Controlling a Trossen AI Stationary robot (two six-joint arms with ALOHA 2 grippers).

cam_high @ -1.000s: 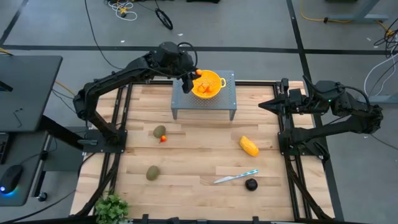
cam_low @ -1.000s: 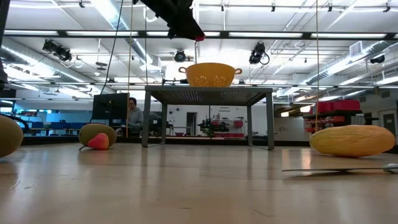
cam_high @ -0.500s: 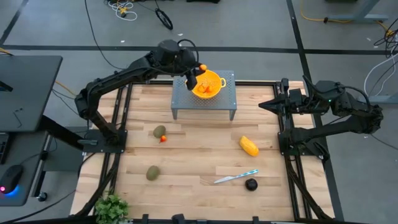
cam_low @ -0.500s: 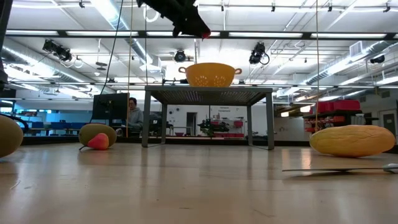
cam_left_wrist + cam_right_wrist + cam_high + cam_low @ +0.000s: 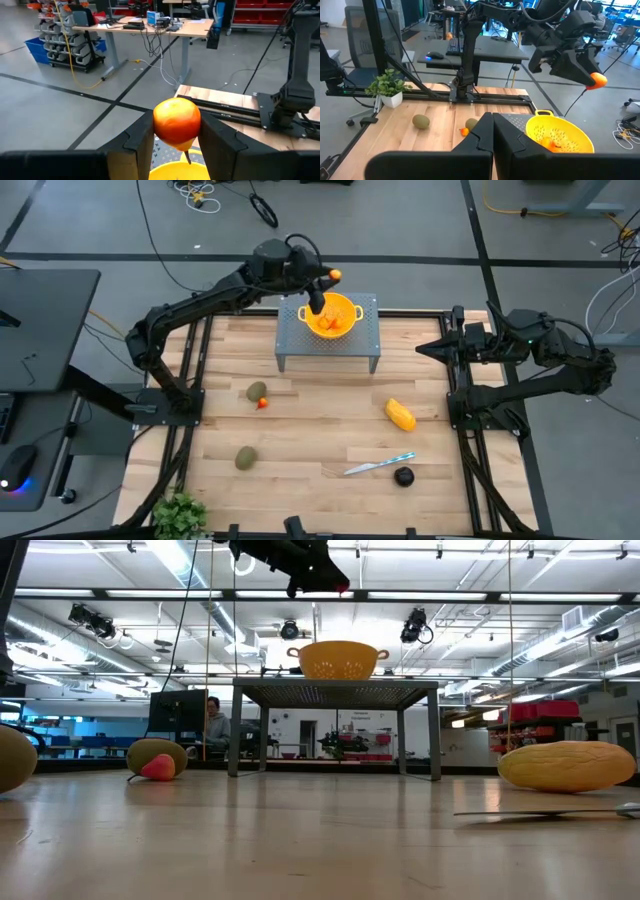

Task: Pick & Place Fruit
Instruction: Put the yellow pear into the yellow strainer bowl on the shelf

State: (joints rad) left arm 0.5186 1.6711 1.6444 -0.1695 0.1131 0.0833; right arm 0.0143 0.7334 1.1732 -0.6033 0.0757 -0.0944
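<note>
The left gripper [image 5: 176,142] is pinching a small orange-red fruit [image 5: 176,122] between its two fingers and holding it in the air above the yellow bowl [image 5: 342,304]. From above, the fruit [image 5: 335,276] is showing only as a tiny dot at the gripper's tip [image 5: 330,278], just over the bowl's far rim. In the low view the gripper [image 5: 338,585] is partly cut off by the top edge, and the fruit is little more than a reddish speck there. The left wrist view is giving the clearest look: the fruit is filling the gap between the fingers, with a dark stem hanging under it and only a sliver of the bowl's rim [image 5: 175,172] showing below.

The bowl is sitting on a small grey metal stand [image 5: 300,345] at the far side of the wooden table [image 5: 310,450]. Its contents are hidden in the low view [image 5: 337,660], while the high and right wrist views are showing orange pieces inside [image 5: 547,144].

On the table, two olive-brown fruits [image 5: 257,391] [image 5: 245,458] are lying well apart, with another tiny red fruit [image 5: 263,403] touching or just beside the farther one. A yellow-orange oblong fruit [image 5: 400,415] is lying near the right side, and a dark round fruit [image 5: 403,476] is sitting just beside the knife [image 5: 378,465]. In the low view the dark fruit is not visible.

The right gripper [image 5: 493,137] is waiting at the table's right edge with its fingers pressed together, holding nothing.
</note>
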